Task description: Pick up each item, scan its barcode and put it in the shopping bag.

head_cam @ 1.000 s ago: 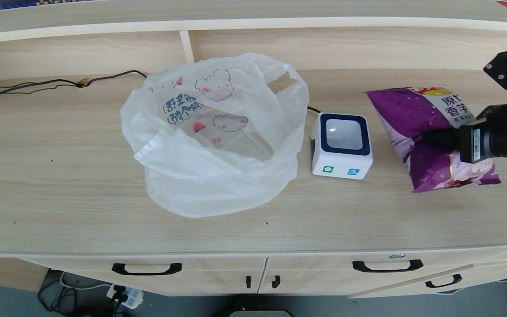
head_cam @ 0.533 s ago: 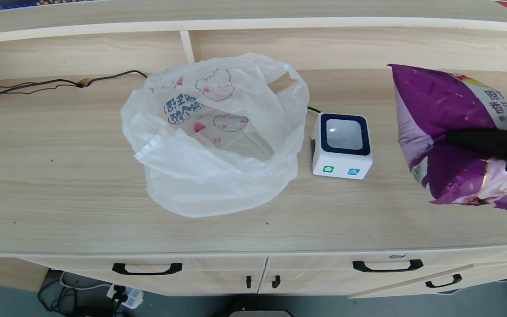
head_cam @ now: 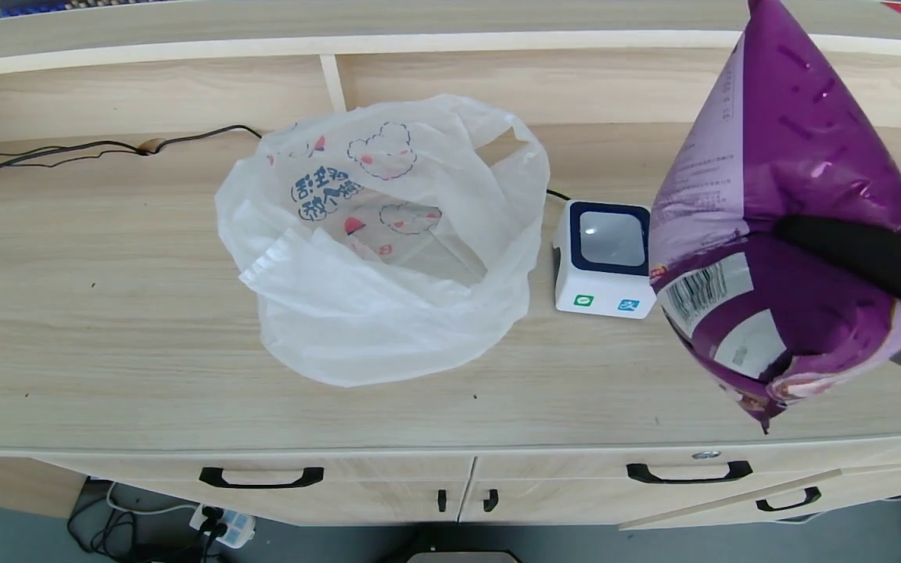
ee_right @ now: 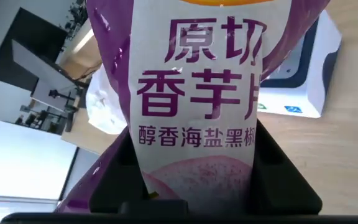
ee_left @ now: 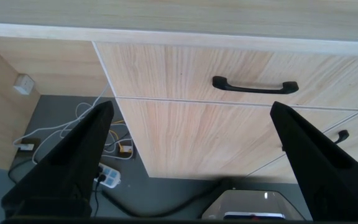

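A purple snack bag (head_cam: pixel 779 203) hangs in the air at the right of the counter, held upright with its barcode (head_cam: pixel 693 291) facing the head camera at its lower left. My right gripper (head_cam: pixel 791 229) is shut on the bag's middle; in the right wrist view its dark fingers (ee_right: pixel 120 180) clamp the snack bag (ee_right: pixel 197 99) from both sides. The white barcode scanner (head_cam: pixel 607 258) stands on the counter just left of the bag. The white plastic shopping bag (head_cam: pixel 380 234) lies open at the counter's middle. My left gripper (ee_left: pixel 191 162) hangs below the counter, open, in front of the drawers.
Black cables (head_cam: pixel 98 148) run along the back left of the wooden counter (head_cam: pixel 106 313). A raised shelf (head_cam: pixel 325 70) borders the back. Drawers with black handles (head_cam: pixel 261 477) sit under the front edge.
The right gripper has lifted the snack bag off the counter and tilted it upright, turning the barcode into view. The bag now overlaps the scanner's right edge.
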`<state>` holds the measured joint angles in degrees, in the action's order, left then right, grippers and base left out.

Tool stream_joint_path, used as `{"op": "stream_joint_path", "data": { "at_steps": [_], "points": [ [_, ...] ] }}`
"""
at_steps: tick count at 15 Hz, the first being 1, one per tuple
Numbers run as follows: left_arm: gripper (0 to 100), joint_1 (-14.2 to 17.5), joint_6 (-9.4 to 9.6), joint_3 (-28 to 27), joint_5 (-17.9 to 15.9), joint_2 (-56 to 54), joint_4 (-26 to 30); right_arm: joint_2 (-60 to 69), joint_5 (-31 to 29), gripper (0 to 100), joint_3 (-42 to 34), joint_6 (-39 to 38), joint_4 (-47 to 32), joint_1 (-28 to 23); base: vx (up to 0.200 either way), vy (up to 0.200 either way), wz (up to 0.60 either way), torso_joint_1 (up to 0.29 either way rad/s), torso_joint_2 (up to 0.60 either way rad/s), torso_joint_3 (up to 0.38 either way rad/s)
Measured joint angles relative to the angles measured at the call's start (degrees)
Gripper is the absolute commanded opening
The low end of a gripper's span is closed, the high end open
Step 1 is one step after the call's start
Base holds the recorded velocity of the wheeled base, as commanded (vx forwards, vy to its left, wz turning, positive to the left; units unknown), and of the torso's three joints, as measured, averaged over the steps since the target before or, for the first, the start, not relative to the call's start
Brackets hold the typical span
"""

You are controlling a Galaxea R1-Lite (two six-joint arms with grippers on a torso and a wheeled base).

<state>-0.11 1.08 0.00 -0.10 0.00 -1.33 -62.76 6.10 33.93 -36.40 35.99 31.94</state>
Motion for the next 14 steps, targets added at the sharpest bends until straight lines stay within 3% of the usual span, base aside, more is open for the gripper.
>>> {"op": "stream_joint_path", "data": {
  "at_steps": [3, 6, 14],
  "points": [
    [100, 0.0, 0.04, 0.0, 0.0, 0.0, 0.0, 0.5, 0.9, 0, -9.8, -9.7, 10.8, 7.5, 0.0, 0.0, 0.0, 0.0, 0.0, 0.0],
    [100, 0.0, 0.04, 0.0, 0.0, 0.0, 0.0, 0.3, 1.8, 0, -10.4, -16.3, 13.4, 14.2, 0.0, 0.0, 0.0, 0.0, 0.0, 0.0],
    [100, 0.0, 0.0, 0.0, 0.0, 0.0, -0.1, -5.8, 6.8, 0, -3.8, -20.7, 16.3, 16.3, 0.0, 0.0, 0.0, 0.0, 0.0, 0.0]
  ]
}}
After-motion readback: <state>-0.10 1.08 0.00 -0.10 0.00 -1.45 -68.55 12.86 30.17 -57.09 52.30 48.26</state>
